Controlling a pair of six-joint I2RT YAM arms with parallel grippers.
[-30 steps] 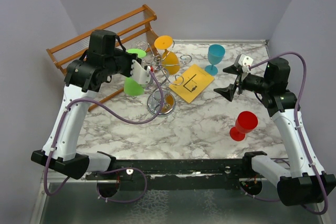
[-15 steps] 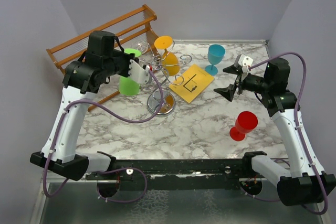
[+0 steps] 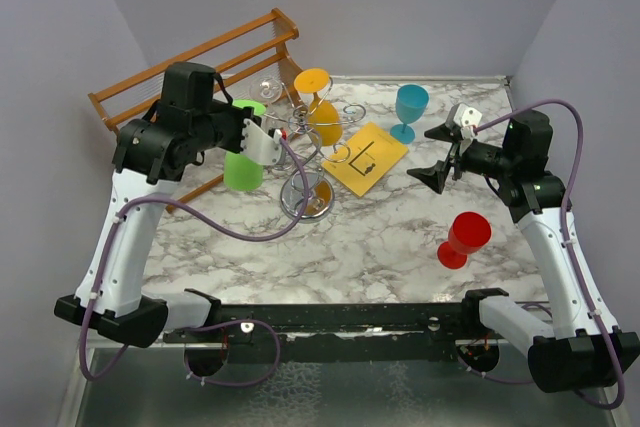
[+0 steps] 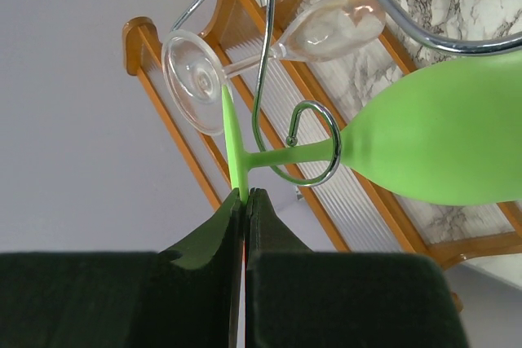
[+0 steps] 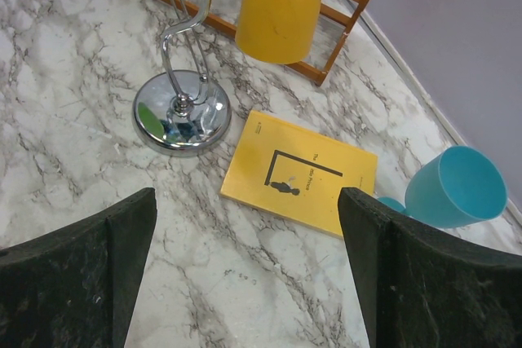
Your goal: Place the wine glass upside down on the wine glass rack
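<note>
The green wine glass (image 3: 242,169) hangs bowl down at the left side of the chrome wine glass rack (image 3: 305,192). My left gripper (image 3: 264,138) is shut on the edge of the glass's foot (image 4: 232,136). In the left wrist view the stem (image 4: 294,152) runs through a curled wire loop (image 4: 326,124) of the rack, with the bowl (image 4: 432,144) to the right. My right gripper (image 3: 445,152) is open and holds nothing. It hovers over the marble just right of the yellow book.
An orange glass (image 3: 322,112) and a clear glass (image 4: 326,30) hang on the rack. A yellow book (image 3: 365,157) lies right of its base. A blue glass (image 3: 410,107) and a red glass (image 3: 465,237) stand on the right. The wooden shelf rack (image 3: 190,67) lies at the back left.
The left arm has swung the green glass from a tilt to bowl down and shifted it slightly left. The right arm has not moved.
</note>
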